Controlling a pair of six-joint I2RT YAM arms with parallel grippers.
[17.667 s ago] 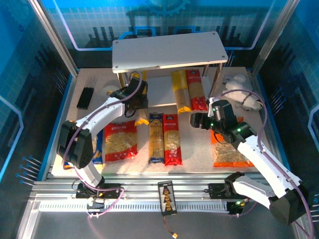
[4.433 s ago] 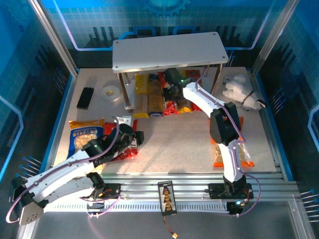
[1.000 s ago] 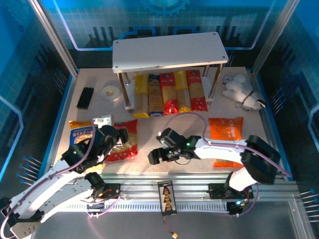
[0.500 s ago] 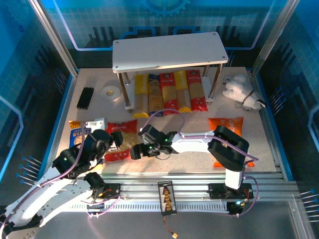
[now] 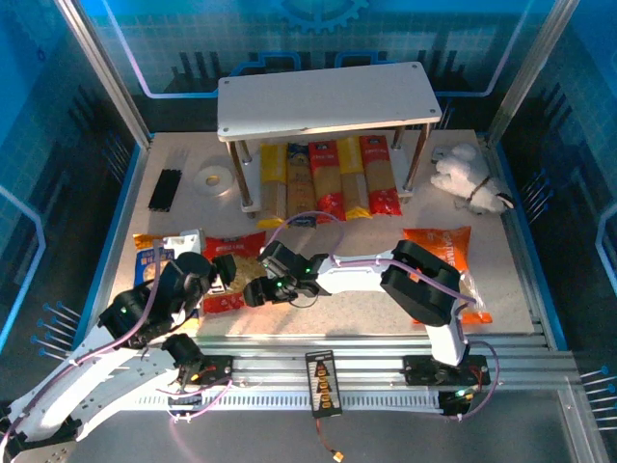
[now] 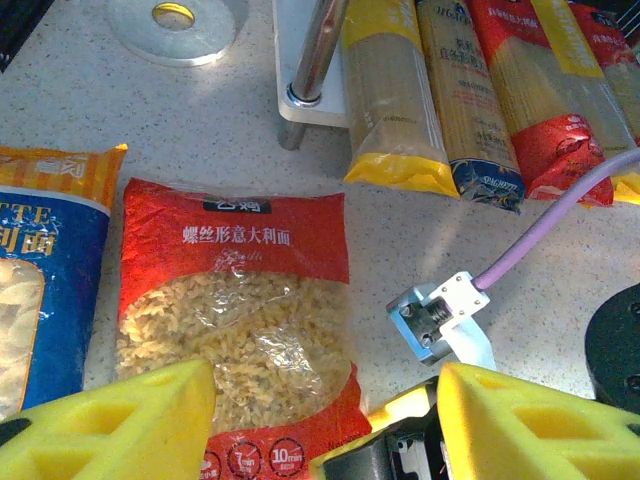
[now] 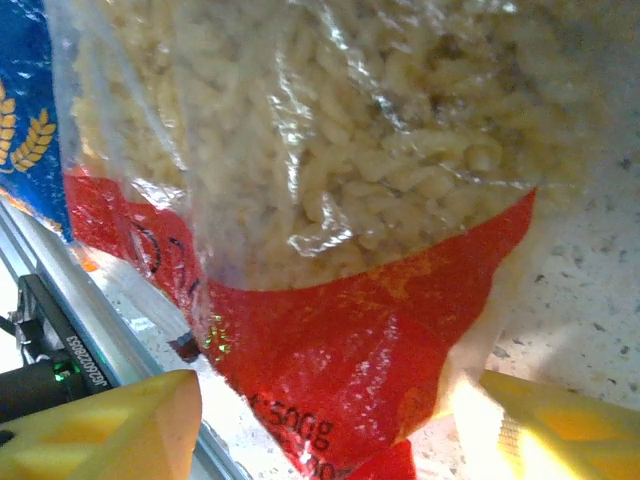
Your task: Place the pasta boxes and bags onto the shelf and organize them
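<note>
Red pillow-shaped plastic bag of short spiral pasta [image 7: 340, 330] lies flat on the speckled table [image 7: 590, 290]. Its near corner sits between the yellow fingers of the right gripper [image 7: 330, 400], which stand wide apart. A gap shows between the plastic and the finger at the picture's left, so nothing is clamped. Both fingers are cut off by the frame, and whether the other one touches the bag I cannot tell. In the top view this gripper [image 5: 253, 292] covers the near right part of the bag [image 5: 243, 253].

The left gripper [image 6: 325, 385] hangs just beside it over the left end of the bag [image 6: 235, 320], jaws also apart and holding nothing. Its body and jaws show in the top view.

Just left of it lies a blue-and-yellow plastic bag of short pasta [image 6: 40, 280], cut off at the frame. Farther right of the right gripper, an orange plastic bag of pasta [image 5: 439, 253] is partly hidden under the right arm.

Well beyond both grippers, five long narrow spaghetti packs [image 5: 325, 183] lie side by side on the lower board of the light grey two-tier shelf [image 5: 323, 96]. Its top board hides their far ends.
</note>
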